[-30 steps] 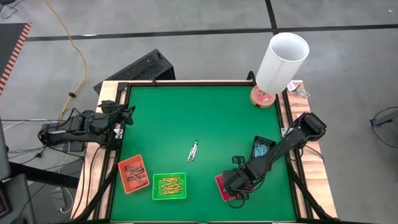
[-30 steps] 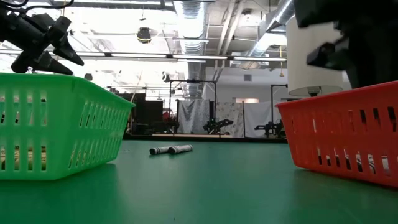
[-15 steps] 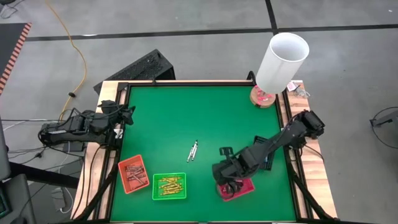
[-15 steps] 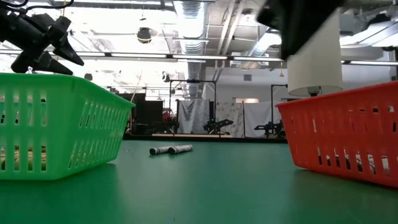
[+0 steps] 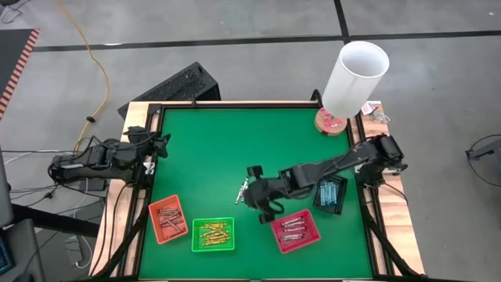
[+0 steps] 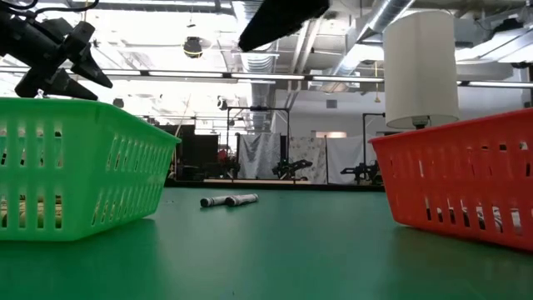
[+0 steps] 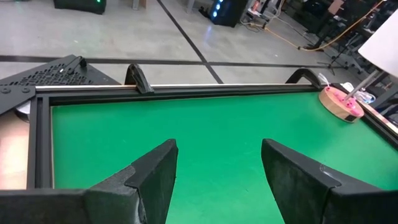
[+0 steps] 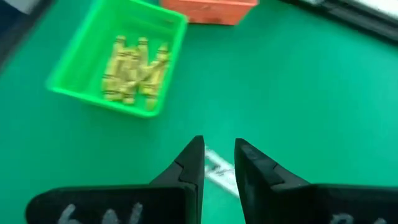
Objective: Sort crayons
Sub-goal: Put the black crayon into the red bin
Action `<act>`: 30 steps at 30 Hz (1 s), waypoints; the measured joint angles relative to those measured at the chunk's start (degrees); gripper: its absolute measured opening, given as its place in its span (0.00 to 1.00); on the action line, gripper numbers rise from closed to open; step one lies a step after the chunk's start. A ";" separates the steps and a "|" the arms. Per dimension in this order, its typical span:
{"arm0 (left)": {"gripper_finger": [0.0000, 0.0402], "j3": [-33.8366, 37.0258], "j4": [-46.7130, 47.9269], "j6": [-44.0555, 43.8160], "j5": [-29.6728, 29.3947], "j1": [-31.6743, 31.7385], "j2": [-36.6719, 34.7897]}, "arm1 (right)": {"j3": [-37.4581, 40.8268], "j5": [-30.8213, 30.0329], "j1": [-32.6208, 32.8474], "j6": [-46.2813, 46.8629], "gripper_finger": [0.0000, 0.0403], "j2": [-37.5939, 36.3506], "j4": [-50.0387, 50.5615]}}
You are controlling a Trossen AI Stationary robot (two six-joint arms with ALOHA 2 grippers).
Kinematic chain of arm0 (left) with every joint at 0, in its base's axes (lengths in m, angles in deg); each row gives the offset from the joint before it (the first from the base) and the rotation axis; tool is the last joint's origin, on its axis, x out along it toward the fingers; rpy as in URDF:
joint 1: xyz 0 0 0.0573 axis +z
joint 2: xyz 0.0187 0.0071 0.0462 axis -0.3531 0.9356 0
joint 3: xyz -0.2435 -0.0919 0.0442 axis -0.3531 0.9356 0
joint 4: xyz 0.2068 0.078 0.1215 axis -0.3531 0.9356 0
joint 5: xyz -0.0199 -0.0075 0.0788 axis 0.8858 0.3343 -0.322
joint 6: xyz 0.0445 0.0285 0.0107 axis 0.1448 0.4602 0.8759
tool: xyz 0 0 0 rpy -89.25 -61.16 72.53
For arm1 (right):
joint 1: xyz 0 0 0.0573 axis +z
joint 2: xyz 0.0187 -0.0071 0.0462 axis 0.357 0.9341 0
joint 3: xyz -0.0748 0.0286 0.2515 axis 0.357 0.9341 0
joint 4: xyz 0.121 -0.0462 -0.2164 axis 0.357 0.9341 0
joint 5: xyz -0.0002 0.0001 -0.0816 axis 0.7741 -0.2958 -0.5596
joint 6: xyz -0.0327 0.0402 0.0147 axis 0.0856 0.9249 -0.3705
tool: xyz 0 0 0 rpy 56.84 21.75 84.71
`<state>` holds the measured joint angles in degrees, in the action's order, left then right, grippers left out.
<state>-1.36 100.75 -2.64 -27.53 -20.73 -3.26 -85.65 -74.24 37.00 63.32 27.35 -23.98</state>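
Right hand (image 8: 219,163) is hovering over the grey crayons (image 5: 243,189) mid tabletop (image 5: 219,149), fingers slightly parted, pinching nothing. Crayon labels probably unreadable.

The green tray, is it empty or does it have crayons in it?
Not empty. The green tray holds a cluster of yellow-gold crayons, seen in both the high and right wrist views.

no readable text, labels or numbers anywhere
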 joint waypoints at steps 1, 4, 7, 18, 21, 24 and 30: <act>0.56 0.00 -0.01 0.00 -0.01 -0.01 -0.01 | 0.00 -0.02 -0.80 -1.54 0.21 0.00 -0.44; 0.56 0.00 0.00 0.00 -0.02 0.00 -0.02 | 0.01 0.00 -3.54 -3.91 0.21 0.41 -1.69; 0.56 0.00 0.02 0.00 0.00 -0.02 -0.01 | 0.01 0.21 -6.27 -4.14 0.21 1.85 -2.97; 0.56 0.00 0.07 0.00 -0.04 -0.01 0.00 | 0.07 4.84 -12.43 -21.45 0.21 9.58 -1.81; 0.56 0.00 0.07 0.00 -0.04 0.00 0.01 | 0.07 4.96 -12.54 -27.14 0.23 11.69 -1.99; 0.56 0.00 0.09 0.00 -0.04 -0.02 -0.01 | 0.07 4.97 -12.85 -30.06 0.27 13.31 -1.16; 0.56 0.00 0.09 0.00 -0.10 -0.01 -0.01 | 0.08 4.94 -13.78 -30.89 0.36 13.75 3.25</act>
<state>-1.36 100.84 -2.64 -27.63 -20.74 -3.26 -85.57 -69.29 23.22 32.43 41.09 -20.73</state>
